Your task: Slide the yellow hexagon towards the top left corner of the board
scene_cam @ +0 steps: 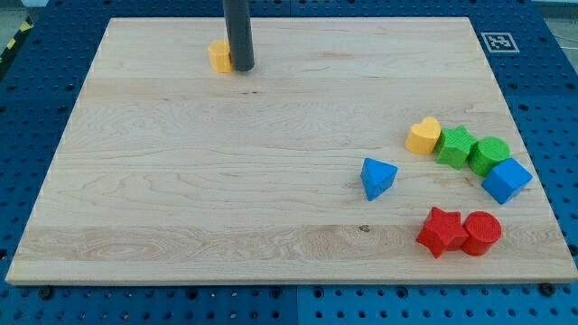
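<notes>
The yellow hexagon (219, 55) lies near the view's top, left of the board's middle, partly hidden on its right side by my rod. My tip (241, 67) touches the board right against the hexagon's right side. The board's top left corner (112, 22) is to the hexagon's left and a little up.
The wooden board (226, 181) lies on a blue pegboard table. At the view's right sit a yellow heart (423, 135), a green star (455, 145), a green cylinder (489, 153), a blue cube (506, 181), a blue triangle (377, 177), a red star (441, 231) and a red cylinder (480, 233).
</notes>
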### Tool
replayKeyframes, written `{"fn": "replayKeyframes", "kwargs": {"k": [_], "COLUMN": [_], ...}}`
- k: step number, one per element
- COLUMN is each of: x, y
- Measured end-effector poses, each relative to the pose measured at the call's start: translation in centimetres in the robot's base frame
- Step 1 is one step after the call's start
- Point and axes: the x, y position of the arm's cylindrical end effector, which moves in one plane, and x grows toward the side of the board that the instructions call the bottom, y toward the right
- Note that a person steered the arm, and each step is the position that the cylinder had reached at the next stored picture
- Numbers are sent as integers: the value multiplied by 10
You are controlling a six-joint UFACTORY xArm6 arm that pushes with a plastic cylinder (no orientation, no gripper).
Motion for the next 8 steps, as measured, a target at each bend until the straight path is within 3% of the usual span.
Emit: {"fn": "replayKeyframes", "kwargs": {"k": [2, 3, 5, 6, 8], "x": [-9, -9, -31, -35, 32], "y": [-48, -11, -82, -86, -71]}}
